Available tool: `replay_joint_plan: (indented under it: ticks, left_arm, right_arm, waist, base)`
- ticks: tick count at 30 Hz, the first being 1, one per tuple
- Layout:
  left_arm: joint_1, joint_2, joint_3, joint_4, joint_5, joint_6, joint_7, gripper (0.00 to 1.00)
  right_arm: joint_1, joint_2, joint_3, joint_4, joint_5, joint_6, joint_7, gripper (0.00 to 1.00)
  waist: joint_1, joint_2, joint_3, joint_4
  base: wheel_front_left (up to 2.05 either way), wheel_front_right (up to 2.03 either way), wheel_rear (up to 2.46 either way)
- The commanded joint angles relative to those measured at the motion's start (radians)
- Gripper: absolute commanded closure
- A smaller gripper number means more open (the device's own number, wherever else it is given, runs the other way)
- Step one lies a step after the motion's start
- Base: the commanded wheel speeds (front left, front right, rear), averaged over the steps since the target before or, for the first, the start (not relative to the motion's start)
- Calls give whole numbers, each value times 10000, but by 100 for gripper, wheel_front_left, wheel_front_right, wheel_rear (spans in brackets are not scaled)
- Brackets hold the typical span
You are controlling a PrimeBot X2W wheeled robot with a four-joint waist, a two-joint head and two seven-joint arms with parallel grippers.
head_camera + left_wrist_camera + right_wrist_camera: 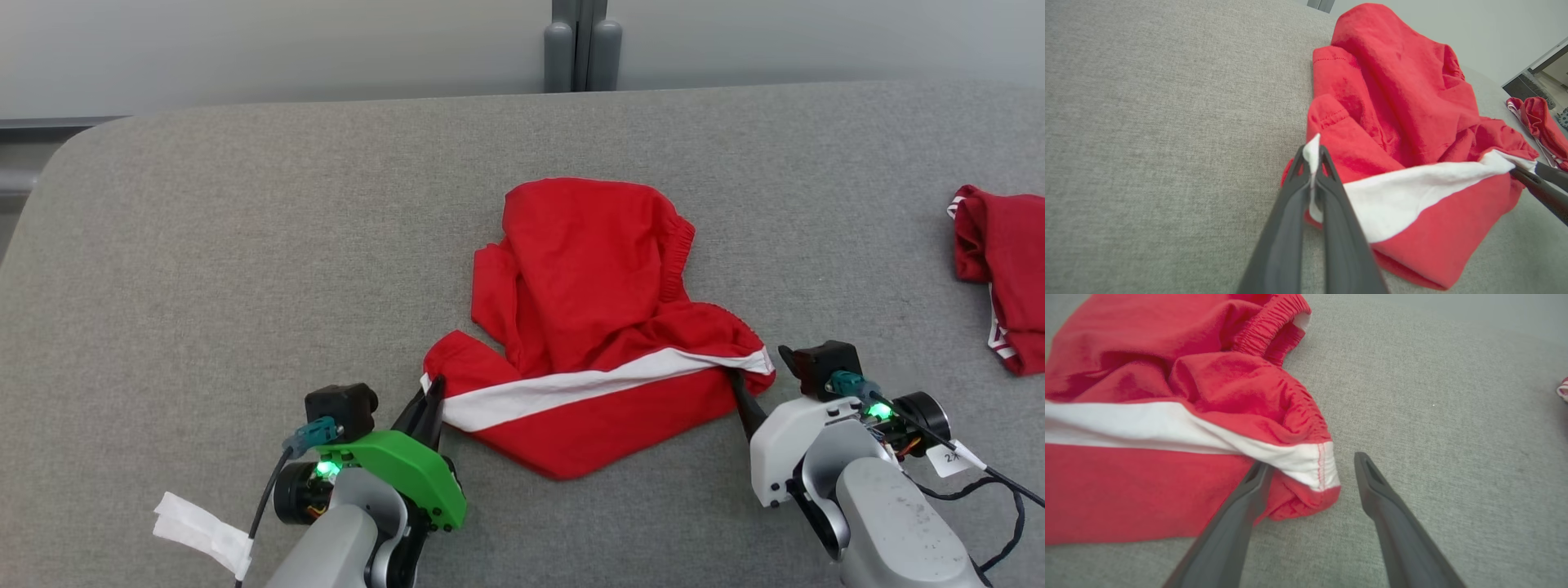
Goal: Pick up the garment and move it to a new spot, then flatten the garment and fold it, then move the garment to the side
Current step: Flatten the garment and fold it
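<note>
On the grey fabric desk (204,245), left end effector (1312,153) pinches crumpled red white-striped garment (588,278) (right end effector (1312,461) apart).

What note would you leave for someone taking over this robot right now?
Left claw: shut on the white-stripe end of the red garment.
Right claw: open, straddling the stripe's other end, not gripping.
Garment: crumpled at table centre; spare red cloth at its right edge.
Done: one corner pinched.
To do: close right claw, lift, move, flatten, fold, set aside.
</note>
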Motion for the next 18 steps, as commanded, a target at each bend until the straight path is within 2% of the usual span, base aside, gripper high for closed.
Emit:
replay_joint_plan:
  ticks: [1, 2, 5, 6, 7, 18]
  left_arm:
    - [71, 75, -5, -29, -79, 49, -73, 100]
    - [67, 84, -9, -44, -83, 47, -80, 100]
    - [68, 98, -19, -74, -94, 63, -109, 100]
    - [70, 103, -21, -89, -93, 64, -119, 100]
    - [75, 108, -24, -100, -99, 74, -127, 100]
    - [170, 266, 15, -421, -41, 209, -338, 100]
  right_arm:
    - [-204, -116, 125, 126, 113, -16, 31, 26]
    - [-265, -151, 263, 220, 202, -16, 56, 54]
    - [-437, -287, 513, 405, 434, -16, 44, 75]
    - [-488, -328, 587, 476, 504, -16, 13, 91]
    - [-522, -343, 647, 521, 563, -16, -12, 100]
    - [-582, -484, 953, 595, 1084, -16, -488, 100]
  waist:
    - [0, 0, 10, 17]
    - [0, 0, 10, 25]
    - [0, 0, 6, 36]
    - [0, 0, 2, 38]
    - [0, 0, -2, 37]
    - [0, 0, -313, -76]
  base:
    - [0, 0, 0]
    - [0, 0, 0]
    - [0, 0, 0]
    - [0, 0, 0]
    - [0, 0, 0]
    - [0, 0, 0]
